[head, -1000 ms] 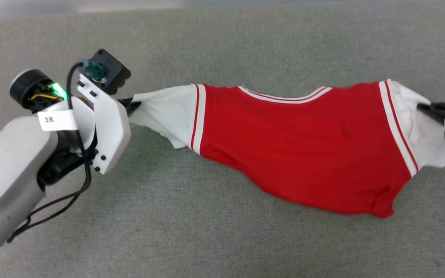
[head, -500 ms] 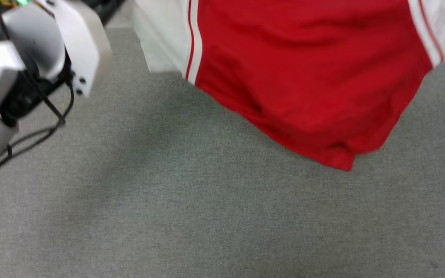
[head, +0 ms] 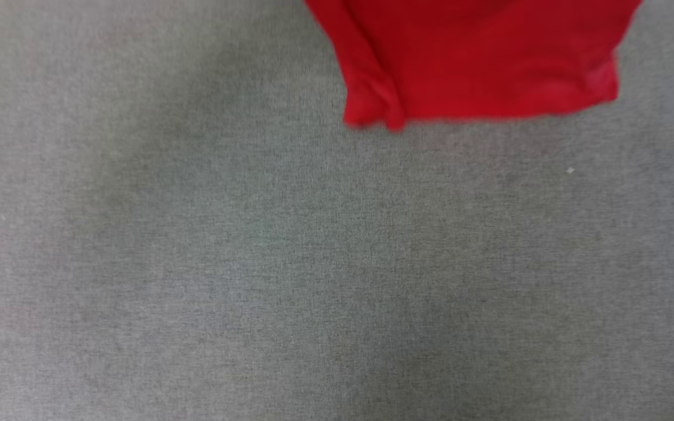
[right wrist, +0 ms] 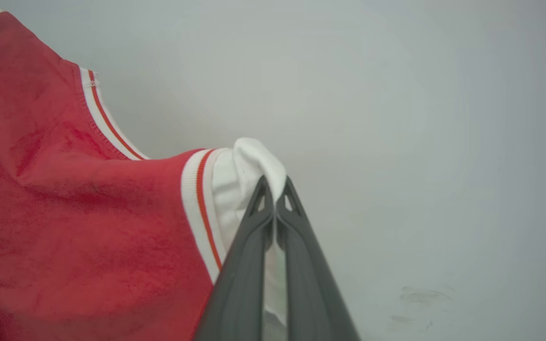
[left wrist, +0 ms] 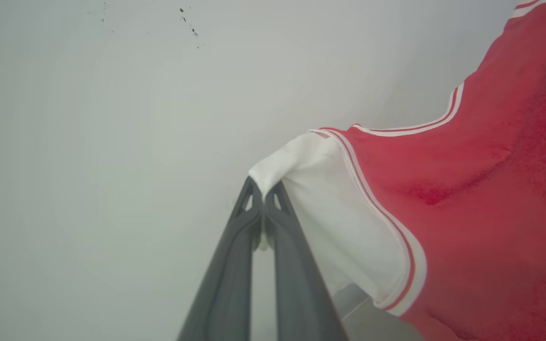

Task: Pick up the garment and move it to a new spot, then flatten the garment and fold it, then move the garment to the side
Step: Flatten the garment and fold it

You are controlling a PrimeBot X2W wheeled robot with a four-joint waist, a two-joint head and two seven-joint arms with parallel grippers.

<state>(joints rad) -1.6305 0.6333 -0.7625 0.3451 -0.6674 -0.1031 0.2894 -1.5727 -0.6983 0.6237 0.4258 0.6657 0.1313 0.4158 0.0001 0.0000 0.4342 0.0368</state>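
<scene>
Above the grey surface [head: 196, 263], I hold the garment [head: 477, 58] aloft, left gripper [left wrist: 263, 184] and right gripper [right wrist: 274, 182] each clamped tight on a white sleeve [left wrist: 320, 203]; setting down, flattening and folding seemingly remain.

garment [head: 477, 58] cut off at top edge, blurred below

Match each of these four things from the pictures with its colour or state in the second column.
Column one
1. left gripper
2. T-shirt sleeve
3. T-shirt hem
4. carpet

Column two
A. pale grey, lying flat
B. white
C. red
D. shut on cloth

Pairs: 1-D, 2-B, 3-C, 4-A
</scene>
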